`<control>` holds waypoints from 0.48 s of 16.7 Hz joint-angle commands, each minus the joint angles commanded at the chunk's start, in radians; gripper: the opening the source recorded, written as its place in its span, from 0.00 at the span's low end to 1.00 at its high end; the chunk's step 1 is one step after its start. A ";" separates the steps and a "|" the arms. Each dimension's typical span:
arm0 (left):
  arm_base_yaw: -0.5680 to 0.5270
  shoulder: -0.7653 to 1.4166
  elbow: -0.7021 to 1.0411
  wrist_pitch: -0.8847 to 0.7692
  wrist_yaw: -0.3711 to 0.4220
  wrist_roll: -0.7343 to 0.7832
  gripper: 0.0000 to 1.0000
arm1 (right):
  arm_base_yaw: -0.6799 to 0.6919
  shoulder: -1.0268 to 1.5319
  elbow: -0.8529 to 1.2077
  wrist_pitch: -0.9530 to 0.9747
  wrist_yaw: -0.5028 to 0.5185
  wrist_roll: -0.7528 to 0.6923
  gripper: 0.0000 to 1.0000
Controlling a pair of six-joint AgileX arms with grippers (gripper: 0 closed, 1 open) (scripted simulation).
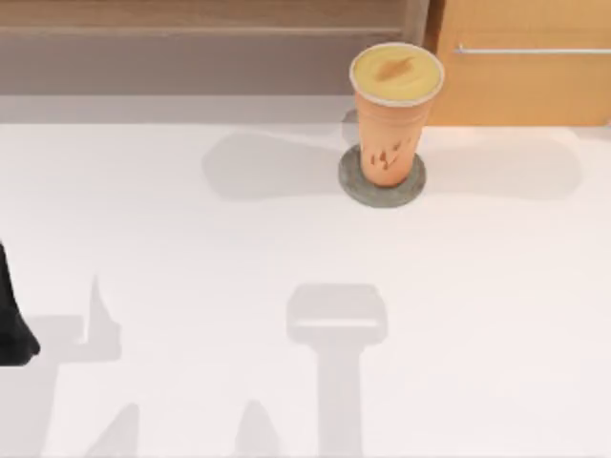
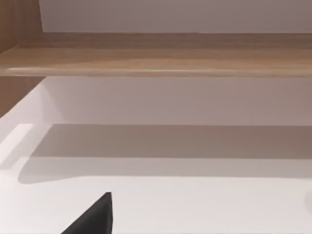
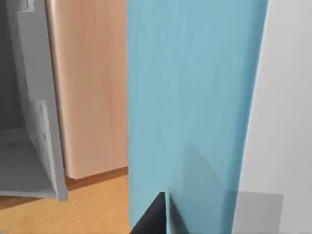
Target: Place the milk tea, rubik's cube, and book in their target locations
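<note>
The milk tea (image 1: pixel 393 114), an orange cup with a creamy top, stands upright on a round grey coaster (image 1: pixel 363 186) at the back of the white table, right of centre. In the right wrist view a tall light-blue book (image 3: pixel 195 107) rises edge-on close to the camera, and my right gripper (image 3: pixel 165 219) is shut on its lower part with one dark finger (image 3: pixel 153 214) against its side. My left arm (image 1: pixel 11 324) sits at the table's far left edge, and a black part of my left gripper (image 2: pixel 92 219) hangs over bare table. The rubik's cube is out of view.
A long wooden shelf (image 1: pixel 191 19) runs along the back of the table (image 1: pixel 191 286). A wooden cabinet (image 1: pixel 535 86) with a metal handle stands at the back right. Beside the book, the right wrist view shows a wooden panel (image 3: pixel 87 87) and a grey open box (image 3: pixel 29 122).
</note>
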 joint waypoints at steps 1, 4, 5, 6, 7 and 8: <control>0.000 0.000 0.000 0.000 0.000 0.000 1.00 | 0.001 0.004 0.000 0.001 0.001 0.000 0.00; 0.000 0.000 0.000 0.000 0.000 0.000 1.00 | 0.001 0.004 0.000 0.001 0.001 0.000 0.00; 0.000 0.000 0.000 0.000 0.000 0.000 1.00 | 0.001 0.004 0.000 0.001 0.001 0.000 0.08; 0.000 0.000 0.000 0.000 0.000 0.000 1.00 | 0.001 0.004 0.000 0.001 0.001 0.000 0.15; 0.000 0.000 0.000 0.000 0.000 0.000 1.00 | 0.001 0.004 0.000 0.001 0.001 0.000 0.23; 0.000 0.000 0.000 0.000 0.000 0.000 1.00 | 0.001 0.004 0.000 0.001 0.001 0.000 0.30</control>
